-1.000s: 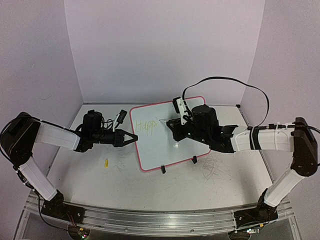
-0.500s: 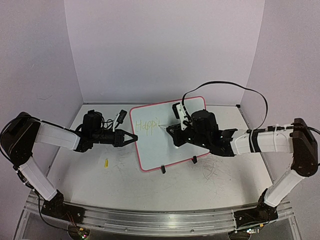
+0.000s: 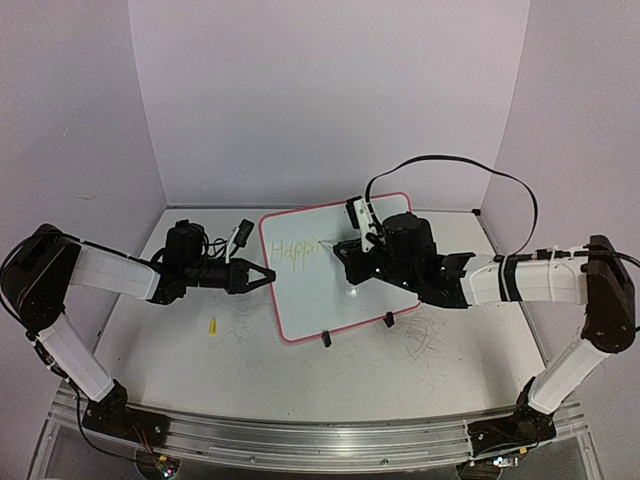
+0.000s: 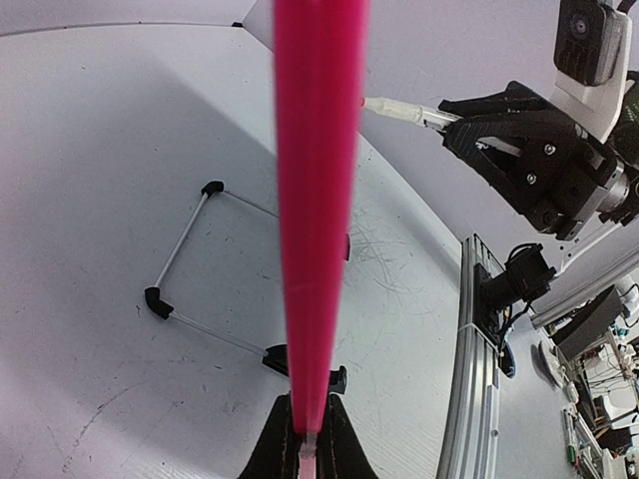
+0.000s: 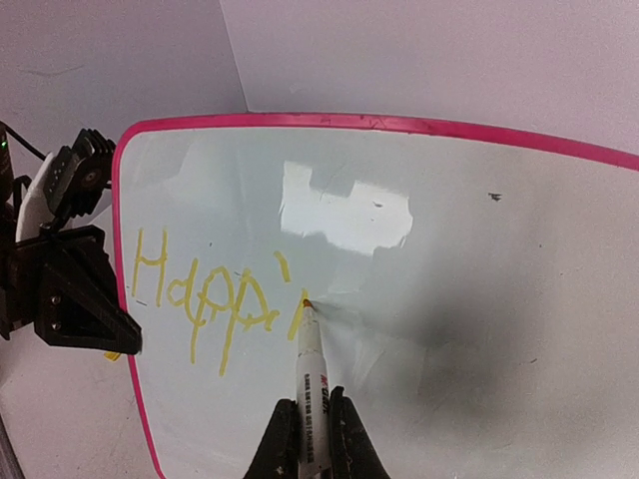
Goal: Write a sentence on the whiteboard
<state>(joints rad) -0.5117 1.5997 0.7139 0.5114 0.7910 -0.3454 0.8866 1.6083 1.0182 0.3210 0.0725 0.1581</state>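
right wrist view: right gripper (image 5: 312,407) clamped on a marker (image 5: 311,364), tip touching the whiteboard (image 5: 479,249) just ahead of the fingers, right after the yellow "happi" of the sentence (image 5: 205,289). the left wrist view shows the left gripper (image 4: 305,439) pinched tight on the board's pink rim, edge-on. top view adds black feet (image 3: 326,339) and a small yellow bit (image 3: 212,325) on the table near the left gripper.

whiteboard (image 3: 315,295) blocks the middle; near tabletop (image 3: 300,385) open.

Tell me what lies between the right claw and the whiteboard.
A marker: the right claw holds it, its tip touching the whiteboard. The right wrist view shows this.
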